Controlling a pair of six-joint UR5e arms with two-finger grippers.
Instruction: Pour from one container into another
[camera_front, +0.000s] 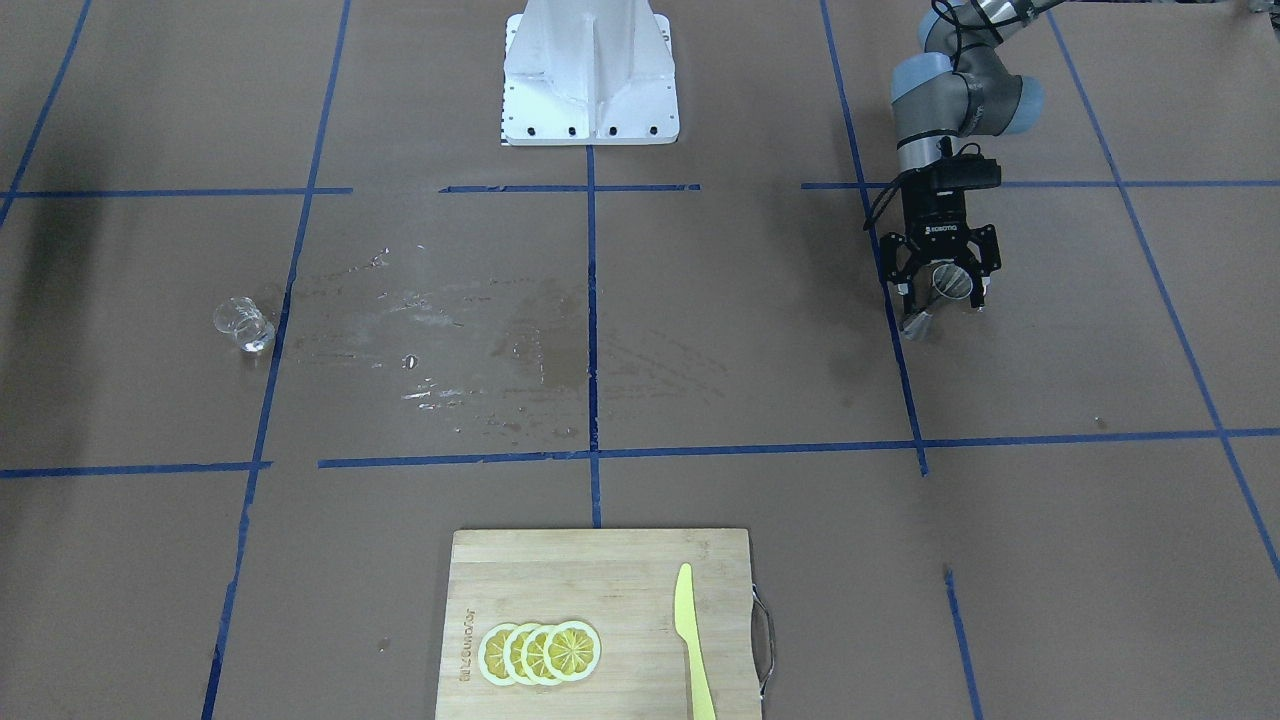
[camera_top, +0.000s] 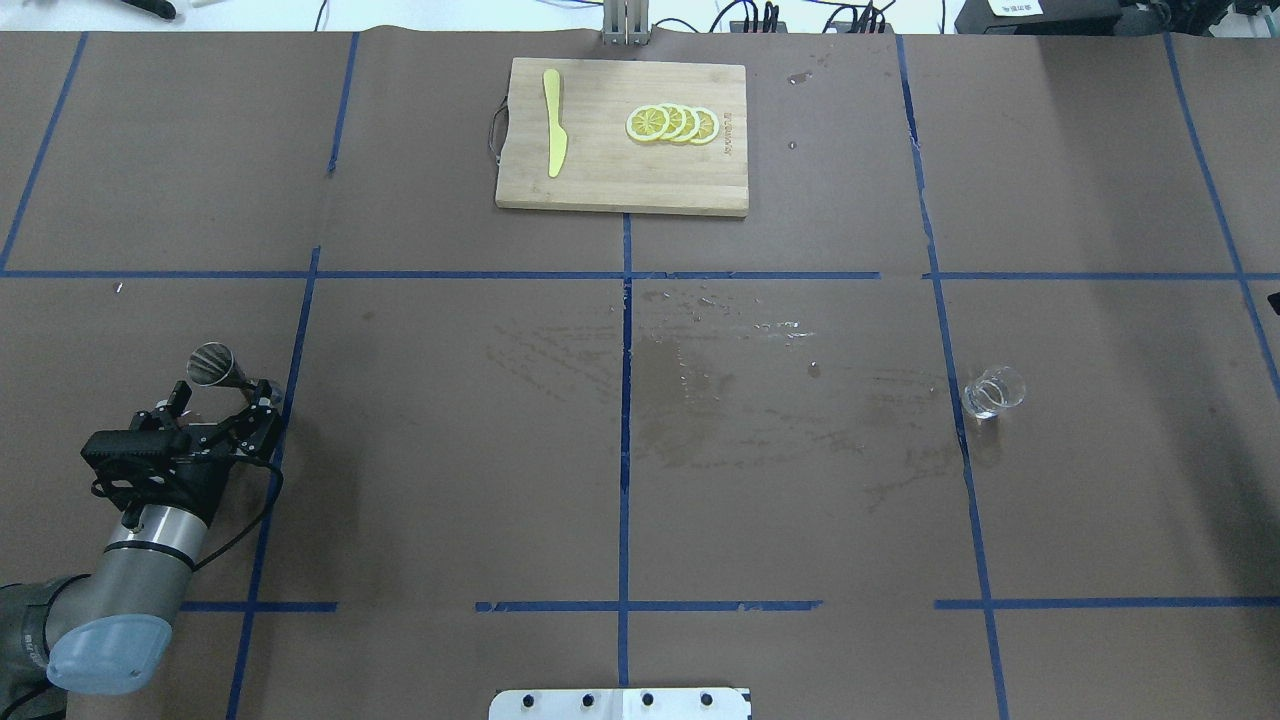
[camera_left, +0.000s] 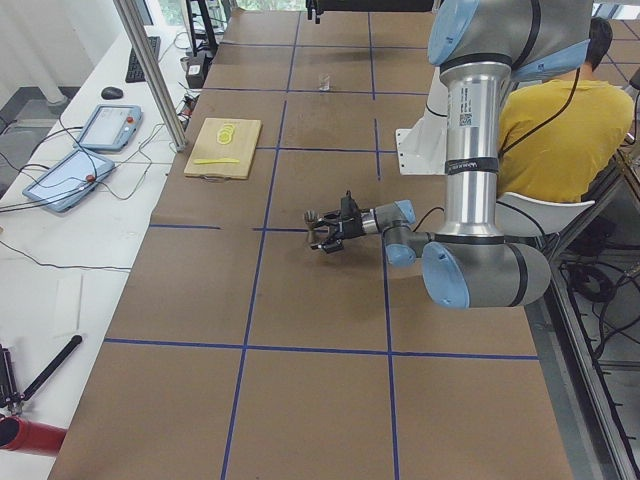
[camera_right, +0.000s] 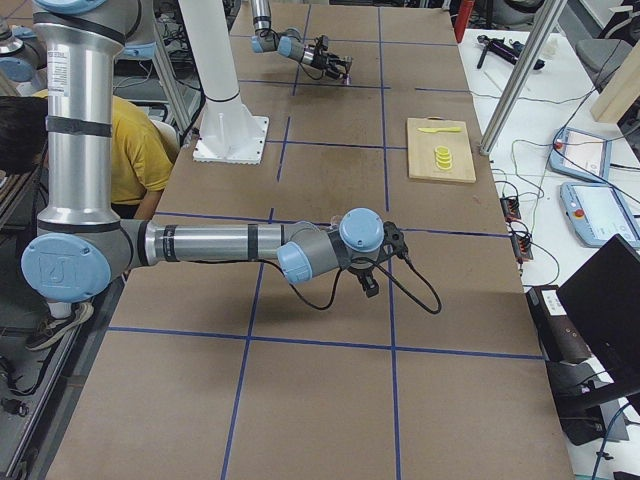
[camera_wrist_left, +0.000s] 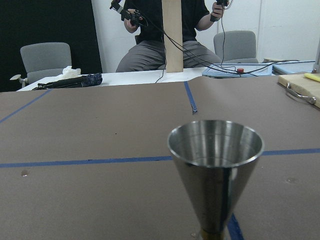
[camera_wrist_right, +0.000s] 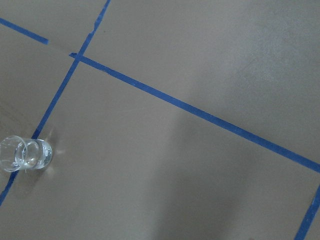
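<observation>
Steel cone cup (camera_wrist_left: 215, 165) stands upright, long axis vertical, wide mouth up, on the table's left side by a blue tape line. One cup and one glass (camera_top: 993, 392). The glass is upright on the right-hand tape line, well apart from the cup. Far edge: one board (camera_top: 600, 170) with four lemon slices (camera_top: 672, 124) and one yellow knife (camera_top: 553, 120). Left gripper (camera_top: 226, 393) is level, jaws spread wide with the cup at its fingertips; can't tell if they touch. Right gripper (camera_right: 372, 285) hangs over the table, jaws wide open.
</observation>
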